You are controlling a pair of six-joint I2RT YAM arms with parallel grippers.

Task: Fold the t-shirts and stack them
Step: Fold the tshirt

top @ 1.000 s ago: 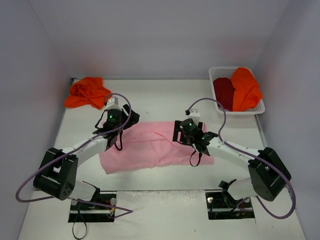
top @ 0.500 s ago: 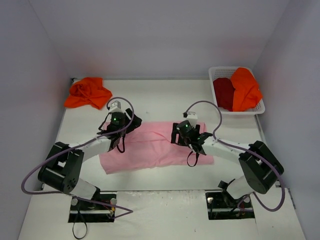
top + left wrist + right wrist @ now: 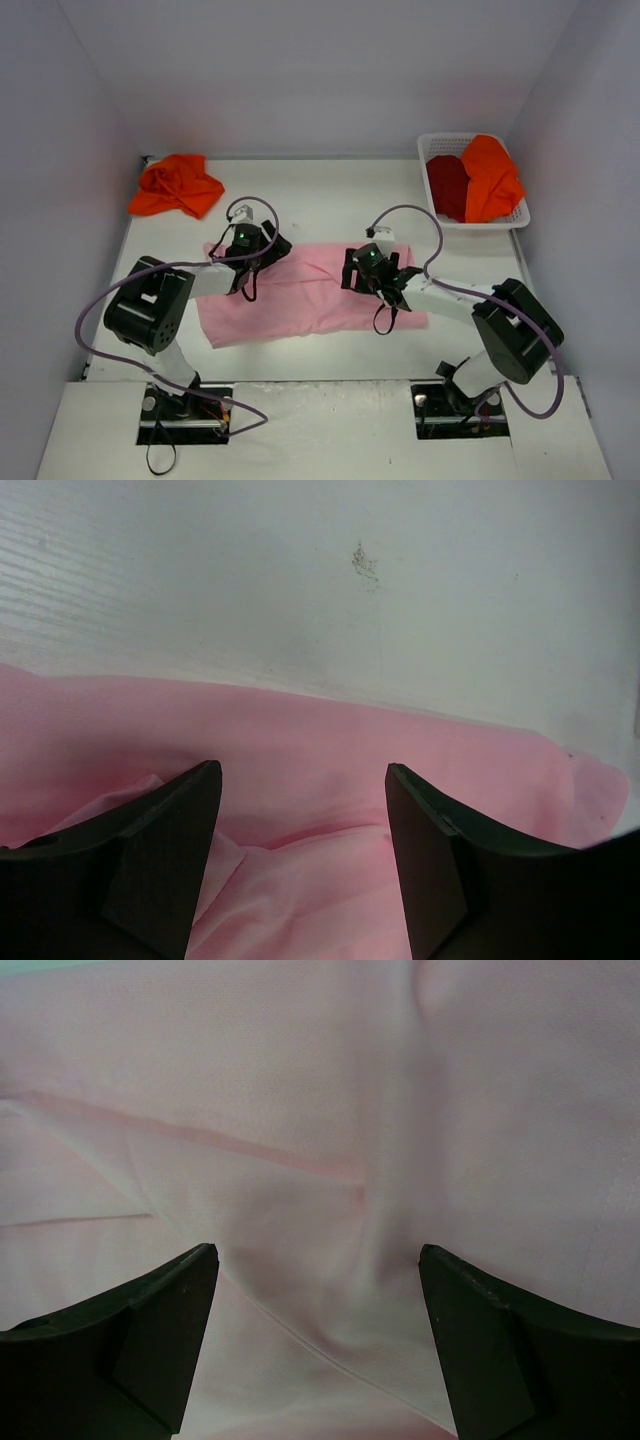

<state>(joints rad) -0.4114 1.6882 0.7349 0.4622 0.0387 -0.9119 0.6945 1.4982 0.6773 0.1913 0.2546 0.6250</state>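
Note:
A light pink t-shirt (image 3: 300, 295) lies spread flat in the middle of the table. My left gripper (image 3: 270, 245) hovers low over its far left edge, jaws open, with pink cloth (image 3: 300, 870) under them and bare table beyond. My right gripper (image 3: 352, 268) stands open low over the shirt's right half, above a fold seam (image 3: 300, 1330); nothing is pinched. A crumpled orange t-shirt (image 3: 175, 186) sits at the back left. A dark red t-shirt (image 3: 446, 184) and another orange t-shirt (image 3: 491, 178) lie in the basket.
The white latticed basket (image 3: 520, 216) stands at the back right corner. Grey walls close in the table on the left, back and right. Both arm bases are bolted at the near edge.
My left gripper has slid right along the pink shirt's far edge as its arm folded in. The right gripper has edged slightly left. Both stayed open.

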